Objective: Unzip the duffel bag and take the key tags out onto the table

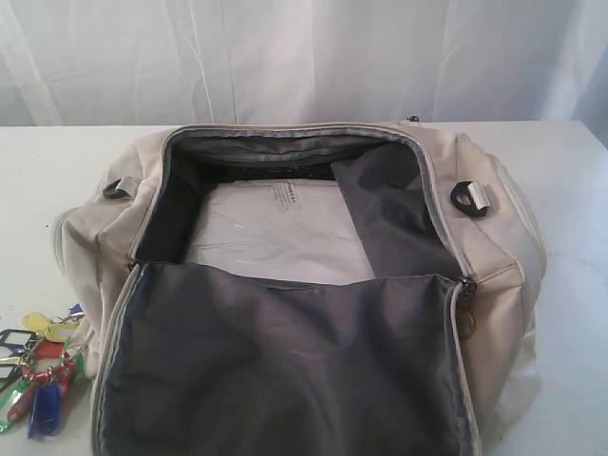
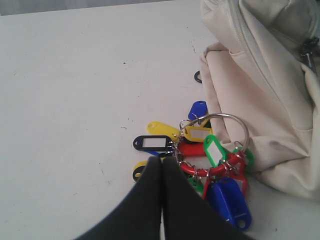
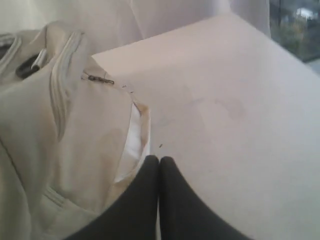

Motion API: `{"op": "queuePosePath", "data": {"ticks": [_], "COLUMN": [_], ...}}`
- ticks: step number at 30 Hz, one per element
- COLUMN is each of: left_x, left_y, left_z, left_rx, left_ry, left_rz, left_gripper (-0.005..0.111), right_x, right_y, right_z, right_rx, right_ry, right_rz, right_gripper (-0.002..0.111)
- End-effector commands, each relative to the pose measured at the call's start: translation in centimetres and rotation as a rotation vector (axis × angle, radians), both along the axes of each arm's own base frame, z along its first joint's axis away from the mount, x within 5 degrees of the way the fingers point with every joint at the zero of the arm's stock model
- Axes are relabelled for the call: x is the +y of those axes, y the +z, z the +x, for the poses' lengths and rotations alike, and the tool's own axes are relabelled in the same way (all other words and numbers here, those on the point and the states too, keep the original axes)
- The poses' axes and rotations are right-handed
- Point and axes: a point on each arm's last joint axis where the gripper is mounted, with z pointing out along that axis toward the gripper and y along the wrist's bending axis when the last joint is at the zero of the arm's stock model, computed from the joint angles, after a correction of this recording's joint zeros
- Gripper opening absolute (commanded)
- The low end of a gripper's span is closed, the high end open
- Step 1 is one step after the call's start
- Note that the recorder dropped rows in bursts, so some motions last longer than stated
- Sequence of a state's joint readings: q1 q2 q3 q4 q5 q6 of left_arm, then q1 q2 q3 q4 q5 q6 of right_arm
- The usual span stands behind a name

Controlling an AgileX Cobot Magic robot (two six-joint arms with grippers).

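The duffel bag (image 1: pixel 503 237) is lying unzipped in the middle of the worktop (image 1: pixel 570 190), taking up most of it. Its top flap (image 1: pixel 285 361) is hanging forward and showing dark grey lining. A pale flat sheet (image 1: pixel 275 237) with a little print on it is lying on the bag's floor. A black strap buckle (image 1: pixel 470 198) is sticking out at the bag's right end, and a white curtain (image 1: pixel 285 57) is hanging behind everything.

The key tags (image 1: pixel 43 375) are lying on the worktop outside the bag, just beside its left end, with nothing covering them.

Only the wrist views are showing the arms' tips. The left fingers (image 2: pixel 145 200) are nearly shut, most likely on something thin, their tips hovering at the edge of the bunch; I cannot tell whether they are touching it. This view is also showing the big metal ring leaning at the bag's fabric and a small black ring (image 2: pixel 198 76) lying apart on the worktop. The right fingers (image 3: pixel 175 200) are pressing together and gripping nothing, hanging near the bag's right end, where a metal zipper pull (image 3: pixel 100 78) is resting on the cream fabric. Only the exterior view is looking into the bag's inside.
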State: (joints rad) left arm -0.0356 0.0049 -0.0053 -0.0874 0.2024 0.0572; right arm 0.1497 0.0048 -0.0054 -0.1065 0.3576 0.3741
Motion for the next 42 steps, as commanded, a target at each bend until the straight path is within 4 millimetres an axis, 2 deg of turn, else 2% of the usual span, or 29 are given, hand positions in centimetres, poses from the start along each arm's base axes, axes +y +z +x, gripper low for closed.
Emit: {"op": "queuePosePath", "data": {"ticks": [1, 15, 27, 42], "left_x": [-0.02, -0.02, -0.02, -0.02], "left_y": [-0.14, -0.14, -0.14, -0.14], "left_z": [-0.01, -0.01, -0.01, -0.01], "left_rx": [0.000, 0.000, 0.000, 0.000], "left_ry": [0.005, 0.005, 0.005, 0.005], "left_rz": [-0.018, -0.018, -0.018, -0.018], "left_gripper": [0.000, 0.000, 0.000, 0.000], "right_x": [0.13, 0.68, 1.05, 1.07], "right_y": [0.04, 0.02, 0.02, 0.02], "right_z": [0.02, -0.07, -0.17, -0.17], "right_rx": [-0.055, -0.034, -0.036, -0.036], "right_ry": [0.089, 0.102, 0.169, 0.173], "right_rz": [-0.290, -0.099, -0.091, -0.090], "right_gripper": [0.000, 0.000, 0.000, 0.000]}}
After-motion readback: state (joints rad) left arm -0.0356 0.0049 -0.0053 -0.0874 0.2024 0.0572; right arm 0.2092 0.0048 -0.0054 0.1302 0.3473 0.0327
